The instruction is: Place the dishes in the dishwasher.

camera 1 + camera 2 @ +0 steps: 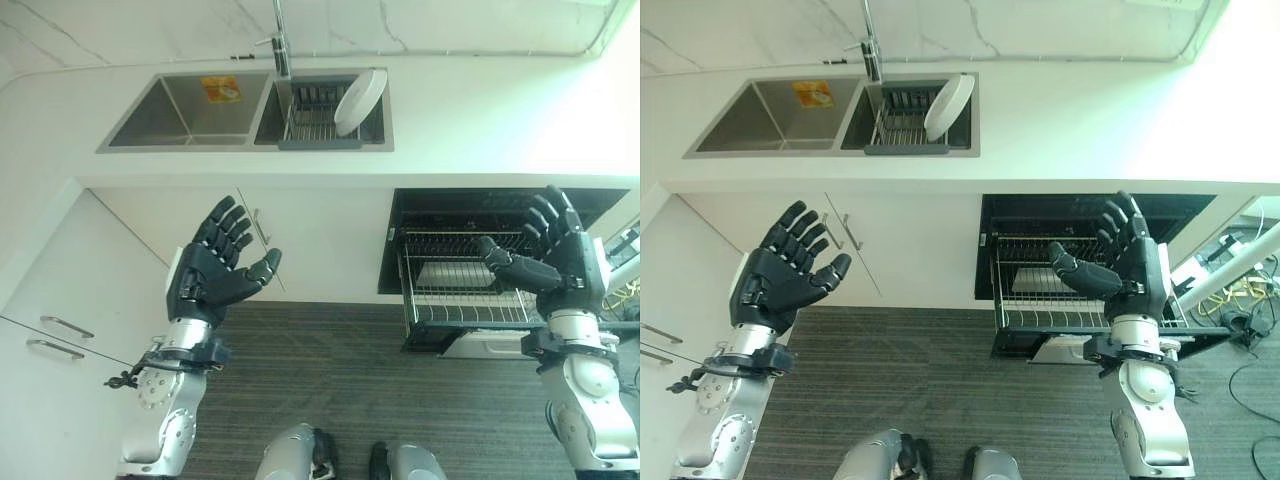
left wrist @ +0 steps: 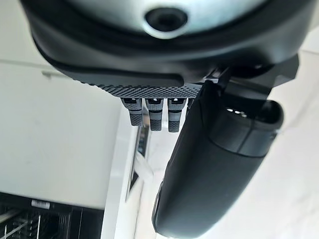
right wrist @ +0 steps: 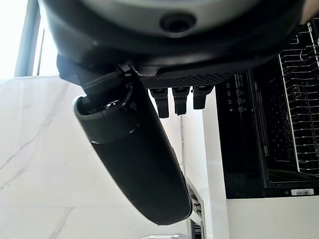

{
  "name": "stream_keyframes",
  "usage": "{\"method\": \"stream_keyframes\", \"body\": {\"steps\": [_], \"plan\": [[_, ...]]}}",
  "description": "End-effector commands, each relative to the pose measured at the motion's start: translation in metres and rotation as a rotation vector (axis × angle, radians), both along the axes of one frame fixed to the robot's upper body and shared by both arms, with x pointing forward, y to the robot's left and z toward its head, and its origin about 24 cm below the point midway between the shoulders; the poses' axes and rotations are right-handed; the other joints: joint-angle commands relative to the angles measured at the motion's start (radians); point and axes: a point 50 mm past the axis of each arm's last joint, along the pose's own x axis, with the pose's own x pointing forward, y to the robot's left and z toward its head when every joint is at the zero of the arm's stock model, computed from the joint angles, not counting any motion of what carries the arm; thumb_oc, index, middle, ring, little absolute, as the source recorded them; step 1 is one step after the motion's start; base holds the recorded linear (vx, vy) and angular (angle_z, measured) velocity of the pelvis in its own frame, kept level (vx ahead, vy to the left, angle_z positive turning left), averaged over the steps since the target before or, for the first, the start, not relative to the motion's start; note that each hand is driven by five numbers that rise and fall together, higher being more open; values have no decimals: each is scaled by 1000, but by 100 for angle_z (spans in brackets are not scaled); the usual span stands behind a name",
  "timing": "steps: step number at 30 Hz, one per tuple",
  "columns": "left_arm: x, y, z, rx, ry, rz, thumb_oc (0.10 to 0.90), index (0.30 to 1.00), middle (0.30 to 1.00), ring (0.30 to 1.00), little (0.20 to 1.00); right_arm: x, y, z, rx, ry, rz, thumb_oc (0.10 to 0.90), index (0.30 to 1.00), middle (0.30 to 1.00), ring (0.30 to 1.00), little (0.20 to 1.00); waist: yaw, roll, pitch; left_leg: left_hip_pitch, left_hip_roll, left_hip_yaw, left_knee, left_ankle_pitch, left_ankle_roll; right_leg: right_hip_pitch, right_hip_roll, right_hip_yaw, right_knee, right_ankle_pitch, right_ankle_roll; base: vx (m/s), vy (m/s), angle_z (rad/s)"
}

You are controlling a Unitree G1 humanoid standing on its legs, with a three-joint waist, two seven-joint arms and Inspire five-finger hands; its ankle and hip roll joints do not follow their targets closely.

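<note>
Left eye view: A white plate [image 1: 360, 100] stands on edge in a wire rack [image 1: 318, 120] inside the right basin of a double sink [image 1: 180, 110]. The plate leans to the right, its long axis running from near-left up to far-right, its face turned toward the left. A tap [image 1: 281, 40] rises behind the divider. Below the white counter [image 1: 480, 110], at right, the dishwasher [image 1: 500, 245] is open with its wire basket [image 1: 460, 290] pulled out. The left hand [image 1: 215, 270] is raised in front of the cupboard doors [image 1: 300, 240], fingers spread and nearly straight, thumb out, holding nothing. The right hand [image 1: 555, 255] is raised over the basket, fingers spread, thumb pointing left, holding nothing.

Right eye view: The layout is the same; both hands are well apart from the plate.

Left wrist view: The fingers [image 2: 155, 114] extend straight and the thumb [image 2: 214, 169] stands free.

Right wrist view: The fingers [image 3: 180, 102] extend straight and the thumb [image 3: 134, 159] stands free; the dishwasher basket lies to one side.
</note>
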Motion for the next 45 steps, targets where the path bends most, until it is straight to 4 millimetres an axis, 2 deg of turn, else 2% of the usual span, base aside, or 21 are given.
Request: {"method": "stream_keyframes", "body": {"steps": [1,2,4,5,8,11,15,17,18,21,23,25,26,28,29,30,31,37,41,43,45], "plan": [[-9,8,58,64,-339,8,800,900,900,900,900,-2,-4,47,-106,-229,36,800,900,900,900,900,-3,53,-56,37,32,-77,-68,6,-39,65,32,-6,-127,7,103,125,266,-14],[-10,9,59,64,-346,7,800,900,900,900,900,-3,-5,47,-107,-224,44,800,900,900,900,900,-4,67,-64,3,51,-104,-68,8,-51,69,47,3,-127,-4,104,169,277,2],[-14,7,58,78,-365,5,800,900,900,900,900,-5,-5,46,-111,-225,61,800,900,900,900,900,-1,84,-72,-47,79,-160,-68,54,-73,84,75,28,-127,-27,95,194,191,-14],[-15,6,58,87,-376,7,800,900,900,900,900,-4,-4,46,-115,-226,62,800,900,900,900,900,0,89,-73,-57,87,-166,-68,67,-78,91,83,34,-127,-36,91,198,193,-40],[-16,6,60,77,-397,11,800,900,900,900,900,-4,-7,48,-125,-224,59,800,900,900,900,900,-7,91,-76,-56,95,-121,-68,47,-65,116,70,33,-127,-52,97,245,309,-50],[-15,9,64,93,-404,3,800,900,900,900,900,-10,-11,47,-121,-219,53,800,900,900,900,900,-10,79,-83,-35,74,-99,-68,-11,-43,149,31,23,-127,-59,127,237,293,-19],[-10,3,81,120,-473,-68,800,900,900,900,900,-9,-8,47,-89,-229,50,800,900,900,900,900,23,53,-106,-21,21,-127,-68,-58,-5,169,-33,-7,-127,-33,188,218,262,19],[-8,-2,85,135,-498,-93,800,900,900,900,900,-8,-6,47,-70,-238,36,800,900,900,900,900,29,45,-107,-15,8,-136,-68,-69,6,178,-49,-20,-127,-23,200,165,176,19],[-7,-6,88,151,-514,-107,800,900,900,900,900,-8,-5,46,-57,-245,21,800,900,900,900,900,31,41,-107,-10,-3,-141,-68,-79,16,186,-57,-27,-127,-10,209,186,191,27],[-6,-13,96,183,-549,-148,800,900,900,900,900,-9,-2,44,-8,-256,-1,800,900,900,900,900,27,38,-107,15,-40,-179,-68,-112,54,202,-53,-33,-127,96,228,227,234,23],[-4,-19,95,207,-539,-195,800,900,900,900,900,-9,3,36,-12,-215,-1,800,900,900,900,900,12,44,-101,35,-62,-202,-68,-136,80,149,-38,-15,19,175,239,188,209,16],[-4,-24,93,239,-538,-192,800,900,900,900,900,-8,9,36,-27,-217,32,800,900,900,900,900,-3,50,-90,53,-62,-201,-68,-148,83,54,-18,-7,87,176,225,134,71,0],[-4,-21,94,231,-530,-190,800,900,900,900,900,-9,8,36,-44,-211,42,800,900,900,900,900,-5,44,-87,55,-61,-193,-68,-142,75,44,10,-24,9,144,208,165,-62,-5],[-4,-19,96,231,-530,-179,800,900,900,900,900,-8,8,40,-36,-226,69,800,900,900,900,900,-6,37,-74,62,-53,-182,-68,-137,62,51,29,-50,-127,131,186,138,-213,-34],[-4,-23,98,258,-545,-162,800,900,900,900,900,-6,8,44,-25,-265,85,800,900,900,900,900,-5,6,-54,78,-57,-150,-68,-145,51,-29,-8,-51,-127,117,185,91,-316,-61],[-4,-24,98,268,-551,-154,800,900,900,900,900,-5,10,44,-22,-277,94,800,900,900,900,900,-12,3,-49,86,-58,-151,-68,-152,55,-47,-14,-38,-127,153,194,81,-308,-53],[-4,-25,98,276,-555,-146,800,900,900,900,900,-4,11,46,-20,-288,100,800,900,900,900,900,-12,2,-47,90,-53,-147,-68,-155,56,-52,-13,-27,-127,156,193,91,-231,-32],[-3,-35,97,253,-545,-166,800,900,900,900,900,1,13,58,-43,-310,86,800,900,900,900,900,-9,-3,-83,110,-37,-131,-68,-148,35,-24,7,-13,-127,77,152,137,-276,5],[0,-35,93,181,-507,-174,800,900,900,900,900,3,19,61,-69,-324,100,800,900,900,900,900,-14,1,-93,131,-10,-112,-68,-116,10,-8,21,5,-127,55,124,157,-285,-11],[-1,-32,90,137,-493,-177,800,900,900,900,900,2,18,61,-77,-324,121,800,900,900,900,900,-19,-5,-95,150,-10,-91,-68,-110,11,-7,16,9,-127,53,116,146,-247,-11],[-3,-28,86,113,-483,-171,800,900,900,900,900,-1,16,61,-97,-335,125,800,900,900,900,900,-23,-14,-98,180,-20,-63,-68,-73,9,-7,5,20,-127,49,108,146,-193,-9]]}}
